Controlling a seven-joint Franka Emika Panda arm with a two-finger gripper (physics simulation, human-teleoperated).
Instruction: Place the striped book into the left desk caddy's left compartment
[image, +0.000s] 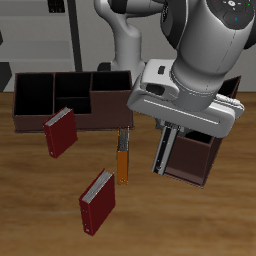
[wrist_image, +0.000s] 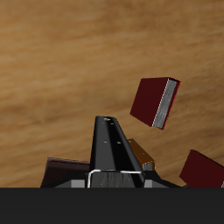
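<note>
The pincer (image: 168, 140) is gripping the thin grey-and-black striped book (image: 164, 152), holding it off the worktop just beside the dark maroon-brown left desk caddy (image: 195, 160). Lifting looks done; moving it over the caddy's left compartment and lowering it in is remaining.

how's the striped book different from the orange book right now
The striped book is held up off the table in the tool, tilted, by the left desk caddy; the orange book stands upright on the table. The striped book has grey and black lengthwise stripes; the orange book is plain orange with a darker end. Both are slim and narrow, unlike the wider red books.
</note>
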